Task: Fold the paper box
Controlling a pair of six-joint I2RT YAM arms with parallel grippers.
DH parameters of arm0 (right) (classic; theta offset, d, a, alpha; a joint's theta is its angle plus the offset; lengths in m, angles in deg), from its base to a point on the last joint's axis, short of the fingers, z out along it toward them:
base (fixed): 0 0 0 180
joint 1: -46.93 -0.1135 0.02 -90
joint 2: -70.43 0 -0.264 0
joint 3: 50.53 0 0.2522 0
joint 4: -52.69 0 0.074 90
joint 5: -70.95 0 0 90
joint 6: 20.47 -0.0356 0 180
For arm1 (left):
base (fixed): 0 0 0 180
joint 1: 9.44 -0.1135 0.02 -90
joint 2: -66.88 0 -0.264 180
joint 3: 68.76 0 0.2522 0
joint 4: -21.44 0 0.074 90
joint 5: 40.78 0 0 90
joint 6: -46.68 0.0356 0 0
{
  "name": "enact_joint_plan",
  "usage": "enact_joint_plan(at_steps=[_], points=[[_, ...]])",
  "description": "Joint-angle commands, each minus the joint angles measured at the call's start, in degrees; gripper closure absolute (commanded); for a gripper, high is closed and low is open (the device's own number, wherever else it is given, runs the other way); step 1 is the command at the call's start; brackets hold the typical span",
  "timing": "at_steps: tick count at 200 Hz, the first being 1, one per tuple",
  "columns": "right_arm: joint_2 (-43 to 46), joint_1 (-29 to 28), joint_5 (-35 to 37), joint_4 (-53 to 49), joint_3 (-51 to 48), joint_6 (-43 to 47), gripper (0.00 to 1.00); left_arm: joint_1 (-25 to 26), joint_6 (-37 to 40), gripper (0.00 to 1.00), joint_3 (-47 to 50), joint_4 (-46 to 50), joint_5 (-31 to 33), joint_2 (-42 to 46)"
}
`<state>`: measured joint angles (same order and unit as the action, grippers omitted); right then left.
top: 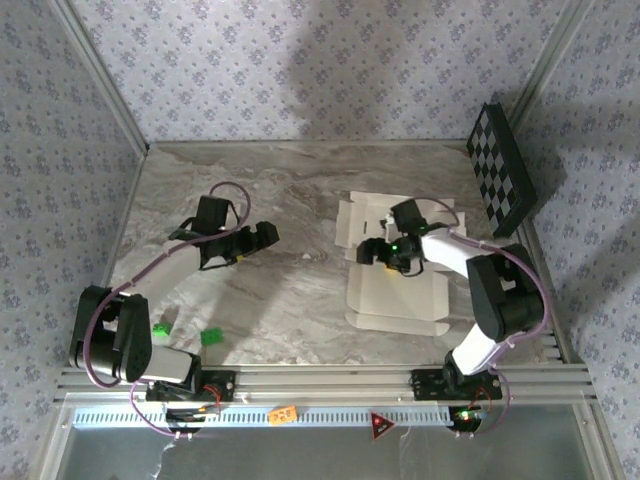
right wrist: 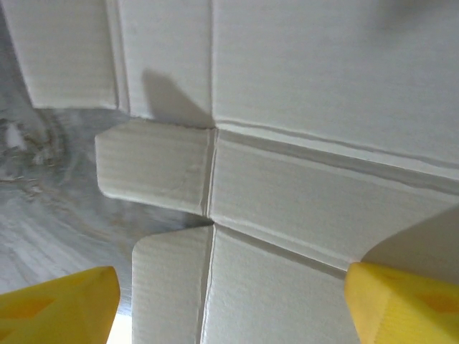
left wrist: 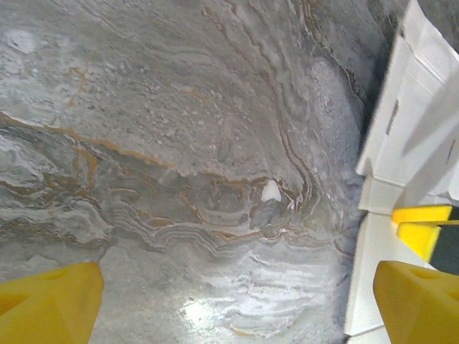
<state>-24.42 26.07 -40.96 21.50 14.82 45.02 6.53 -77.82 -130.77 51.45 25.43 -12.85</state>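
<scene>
Paper box lies flat and unfolded on the desk, long axis near-to-far. Right gripper is directly above its left flaps, spread wide, empty. Left gripper is well left, likewise wide, empty.

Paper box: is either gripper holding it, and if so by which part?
Nothing is held. The right gripper is open over the flat paper box; the left gripper is open over the table beside it.

The black-and-white jointed left arm reaches forward from its base, and its yellow-tipped two-finger left gripper points rightward, jaws spread wide and holding nothing. The matching right arm folds back leftward, its right gripper tilted downward, yellow fingertips wide apart, gripping nothing
</scene>
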Motion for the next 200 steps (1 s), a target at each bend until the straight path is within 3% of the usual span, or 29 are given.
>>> enact_joint_plan(at_steps=[1, 63, 99, 141, 200], points=[[-3.75, -5.17, 0.24, 0.67, 2.39, -4.66, 0.16, 0.40, 2.04, 0.03, -2.38, 3.59, -1.43, 1.25], [-13.88, -18.41, -0.72, 3.81, 13.92, -8.97, 0.16, 0.82, 1.19, 0.05, -1.54, 4.27, -1.16, 4.83], [-17.40, -22.37, -2.23, 3.33, 21.34, -9.31, 0.16, 0.82, 1.87, 0.06, -1.53, 5.39, -1.17, 5.46], [-12.23, -21.04, -1.83, 1.09, 21.80, -8.80, 0.16, 1.00, 1.19, 0.07, -2.80, 4.08, -3.35, 3.35], [-1.38, -11.75, -1.75, 0.32, 9.45, -8.27, 0.16, 4.57, 0.69, 0.10, -9.87, 1.99, -5.81, -6.07]])
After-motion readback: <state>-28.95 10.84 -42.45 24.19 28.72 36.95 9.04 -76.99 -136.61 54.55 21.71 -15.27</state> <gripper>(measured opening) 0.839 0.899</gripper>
